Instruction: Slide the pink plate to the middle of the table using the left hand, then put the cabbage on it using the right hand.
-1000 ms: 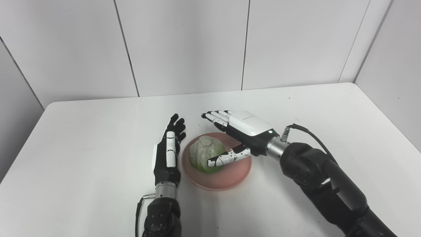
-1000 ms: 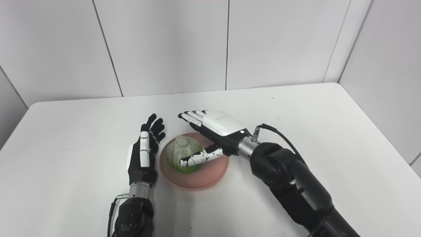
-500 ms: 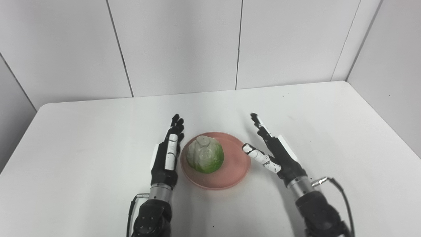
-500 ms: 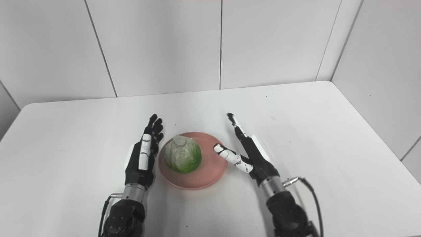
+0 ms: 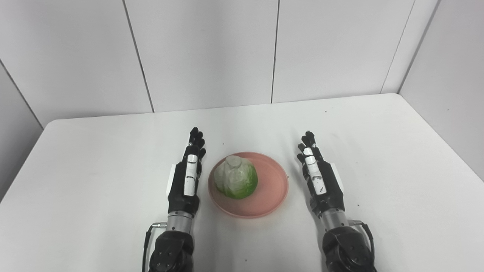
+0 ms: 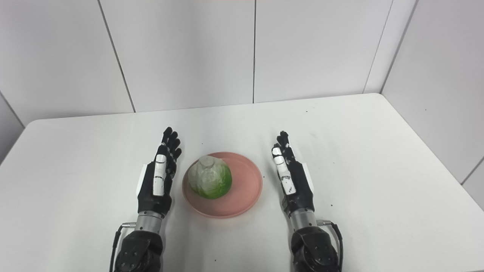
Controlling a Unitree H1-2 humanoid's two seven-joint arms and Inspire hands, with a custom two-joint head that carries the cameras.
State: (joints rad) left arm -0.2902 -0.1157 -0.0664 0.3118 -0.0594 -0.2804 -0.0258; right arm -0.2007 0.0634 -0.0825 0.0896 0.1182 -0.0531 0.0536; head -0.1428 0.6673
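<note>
The pink plate [image 5: 270, 190] lies near the middle of the white table. The cabbage [image 5: 236, 182], pale on top and green below, sits on the plate's left half. My left hand [image 5: 186, 180] rests edge-up just left of the plate, fingers straight, holding nothing. My right hand [image 5: 320, 180] stands the same way to the right of the plate, a small gap from its rim, fingers straight and empty. Both hands also show in the right eye view: my left hand [image 6: 157, 180] and my right hand [image 6: 292, 180].
The white table [image 5: 94, 158] runs back to a white panelled wall [image 5: 211, 53]. A side wall [image 5: 446, 56] stands at the right. The table's left edge and corner are in view at the left.
My right hand has drawn back from the cabbage, swung to the right of the plate and turned edge-up with its thumb tucked in. My left hand shifted slightly left. The cabbage stays on the plate.
</note>
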